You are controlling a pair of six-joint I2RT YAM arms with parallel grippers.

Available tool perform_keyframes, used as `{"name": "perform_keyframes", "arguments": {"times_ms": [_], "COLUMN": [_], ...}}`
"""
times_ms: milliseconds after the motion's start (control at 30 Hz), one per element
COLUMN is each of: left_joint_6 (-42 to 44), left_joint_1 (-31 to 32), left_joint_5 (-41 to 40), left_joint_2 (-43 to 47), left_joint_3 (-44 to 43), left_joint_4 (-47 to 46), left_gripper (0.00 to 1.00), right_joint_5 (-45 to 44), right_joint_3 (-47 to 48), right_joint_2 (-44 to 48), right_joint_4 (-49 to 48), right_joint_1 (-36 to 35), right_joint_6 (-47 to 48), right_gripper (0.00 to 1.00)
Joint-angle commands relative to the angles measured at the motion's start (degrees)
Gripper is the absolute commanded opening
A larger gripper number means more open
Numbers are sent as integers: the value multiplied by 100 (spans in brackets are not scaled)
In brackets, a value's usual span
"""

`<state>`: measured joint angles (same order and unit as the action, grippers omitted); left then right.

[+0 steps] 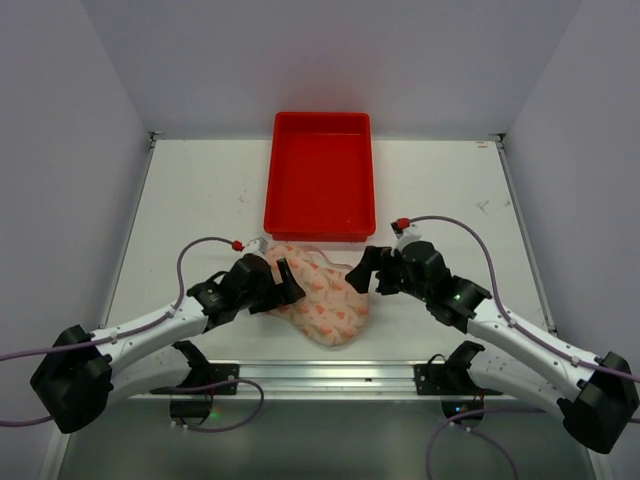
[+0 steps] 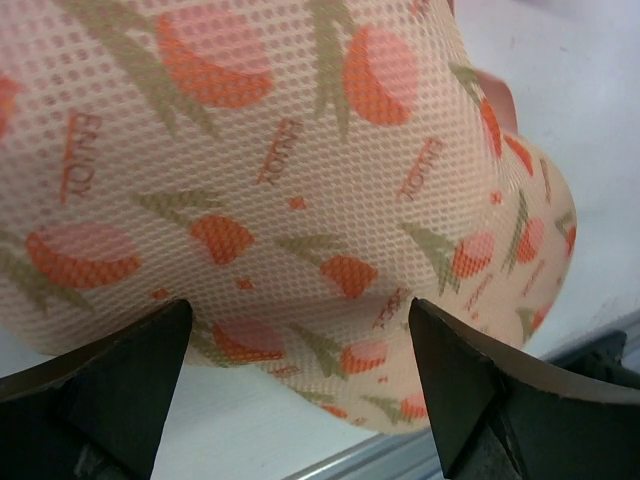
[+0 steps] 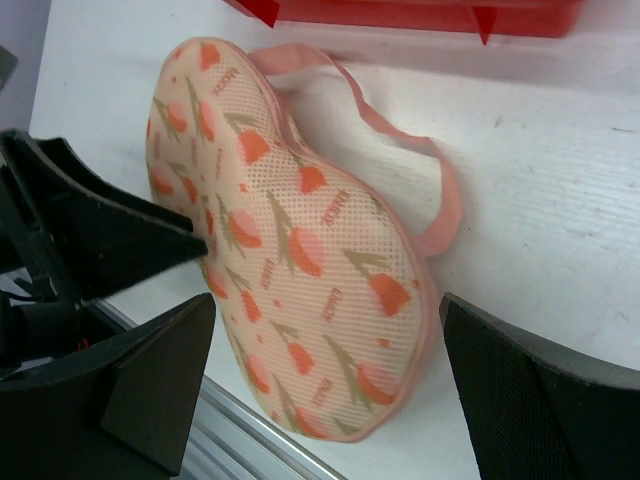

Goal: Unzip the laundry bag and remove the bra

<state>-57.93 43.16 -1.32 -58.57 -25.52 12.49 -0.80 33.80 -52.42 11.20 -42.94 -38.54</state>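
Observation:
The laundry bag (image 1: 325, 298) lies on the table between my two grippers, a cream-pink mesh pouch with orange-red print and pink trim. It fills the left wrist view (image 2: 300, 180) and shows whole in the right wrist view (image 3: 290, 250), with its pink loop (image 3: 420, 180) lying on the table beside it. My left gripper (image 1: 283, 282) is open at the bag's left end, close to it. My right gripper (image 1: 364, 271) is open just off the bag's right edge, holding nothing. The bag is closed and the bra is hidden.
A red plastic tray (image 1: 320, 232) stands just behind the bag, its near wall close to both grippers. The metal rail (image 1: 320, 372) at the table's near edge runs just in front of the bag. Grey walls close the left and right sides.

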Motion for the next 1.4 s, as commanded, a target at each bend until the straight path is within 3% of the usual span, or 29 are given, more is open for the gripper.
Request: {"name": "perform_keyframes", "arguments": {"times_ms": [0,233,333,467,633,767,933,1033,1233,1333,1367], "left_joint_6": [88,239,221,11,-244,-455,-719,-842,-1000,-1159,-1202], "left_joint_1": [-131,-492,-457,-431,-378,-221,-53,34,254,412,456], "left_joint_5": [-1115,-923,-616,-290,106,598,747,774,748,747,669], "left_joint_2": [-434,-753,-446,562,1058,848,540,356,-75,-164,-155], "left_joint_3": [-427,-559,-639,-394,204,600,916,978,970,935,909], "left_joint_4": [138,157,227,596,623,28,-728,-1142,-2135,-2487,-2514], "left_gripper": [93,94,100,100,100,100,92,84,55,32,15], "right_joint_5": [-193,53,220,335,431,440,510,607,677,730,704], "right_joint_3": [-224,-506,-550,-611,-735,-682,-717,-743,-744,-743,-726], "right_joint_2": [460,681,655,707,857,857,927,910,936,1032,1050], "right_joint_4": [198,15,-39,-39,-153,-83,-162,-215,-180,-118,-5], "right_joint_1": [31,31,31,31,22,31,22,22,31,22,22], "right_joint_6": [23,-74,-118,-162,-259,-224,-250,-162,-13,92,197], "right_gripper": [96,95,95,95,95,95,95,95,95,93,93]}}
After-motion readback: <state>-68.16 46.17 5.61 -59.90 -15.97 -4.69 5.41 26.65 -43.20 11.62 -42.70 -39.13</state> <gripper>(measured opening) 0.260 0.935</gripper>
